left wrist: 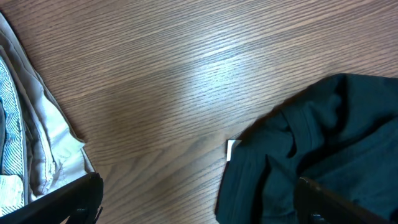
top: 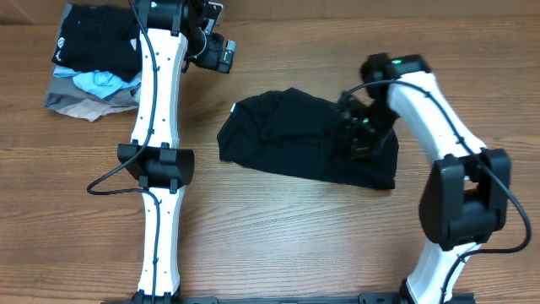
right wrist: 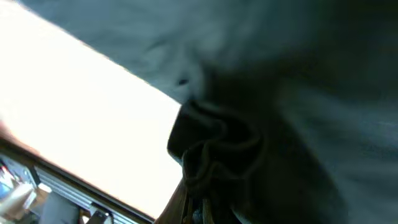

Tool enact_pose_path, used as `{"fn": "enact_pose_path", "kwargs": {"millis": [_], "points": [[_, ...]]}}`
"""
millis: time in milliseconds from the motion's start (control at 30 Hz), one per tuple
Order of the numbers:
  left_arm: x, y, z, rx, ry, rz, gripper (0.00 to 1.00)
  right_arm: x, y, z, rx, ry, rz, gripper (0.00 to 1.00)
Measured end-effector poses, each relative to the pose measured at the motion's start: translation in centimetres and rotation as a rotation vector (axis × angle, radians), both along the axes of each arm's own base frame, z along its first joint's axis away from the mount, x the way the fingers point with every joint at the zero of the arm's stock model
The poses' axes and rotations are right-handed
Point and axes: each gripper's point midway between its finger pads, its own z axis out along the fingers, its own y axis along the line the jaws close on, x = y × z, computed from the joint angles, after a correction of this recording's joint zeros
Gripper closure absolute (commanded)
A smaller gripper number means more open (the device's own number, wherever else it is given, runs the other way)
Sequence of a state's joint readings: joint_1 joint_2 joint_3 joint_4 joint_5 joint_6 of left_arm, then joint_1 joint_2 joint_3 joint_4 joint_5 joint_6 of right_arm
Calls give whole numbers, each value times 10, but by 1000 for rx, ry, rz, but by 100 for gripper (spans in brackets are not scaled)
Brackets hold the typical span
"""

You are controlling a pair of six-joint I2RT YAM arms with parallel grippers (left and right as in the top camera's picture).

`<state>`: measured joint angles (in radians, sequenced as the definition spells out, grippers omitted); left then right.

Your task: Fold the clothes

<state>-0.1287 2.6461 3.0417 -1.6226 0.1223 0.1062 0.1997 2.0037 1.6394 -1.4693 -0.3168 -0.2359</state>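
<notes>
The table point(top: 295, 245) is smooth brown wood grain with a faint sheen. The garment point(top: 295, 139) is soft, matt black cloth, creased, with a small white label point(left wrist: 231, 149) at its edge. The arms point(top: 160, 84) have smooth white plastic shells.

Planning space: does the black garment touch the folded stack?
No, bare table separates the garment from the stack.

No writing can be read anywhere; the white label point(left wrist: 231, 149) on the black garment point(left wrist: 323, 155) is too small.
</notes>
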Motion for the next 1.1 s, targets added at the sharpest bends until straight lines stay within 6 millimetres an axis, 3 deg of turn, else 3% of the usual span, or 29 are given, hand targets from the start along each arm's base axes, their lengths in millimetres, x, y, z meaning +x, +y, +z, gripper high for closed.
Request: {"fn": "enact_pose_path", "kwargs": {"millis": [33, 67, 100, 133, 267, 367, 433, 600, 667, 800, 1100], "points": [[0, 0, 0, 0, 0, 0, 0, -4, 12, 0, 5, -1, 34, 79], [0, 0, 0, 0, -1, 0, 0, -8, 22, 0, 9, -1, 61, 42], [0, 0, 0, -1, -2, 0, 0, -13, 33, 1, 17, -1, 99, 21], [1, 0, 0, -1, -3, 0, 0, -18, 42, 1, 18, 2, 120, 16], [1, 0, 0, -1, -4, 0, 0, -28, 63, 0, 11, -4, 180, 22], [1, 0, 0, -1, -4, 0, 0, -17, 54, -4, -54, -29, 109, 34], [1, 0, 0, -1, -4, 0, 0, -7, 47, -6, -77, -46, 41, 39], [2, -1, 1, -1, -9, -1, 0, 43, 25, -10, -84, -171, -151, 50], [3, -1, 1, -2, -15, -1, 0, 66, 21, -10, -95, -256, -198, 50], [5, -1, 2, -3, -23, -1, 0, 81, 20, -10, -130, -323, -223, 50], [8, -1, 3, -5, -37, -1, 0, 81, 15, -32, -195, -292, -235, 51]]}}
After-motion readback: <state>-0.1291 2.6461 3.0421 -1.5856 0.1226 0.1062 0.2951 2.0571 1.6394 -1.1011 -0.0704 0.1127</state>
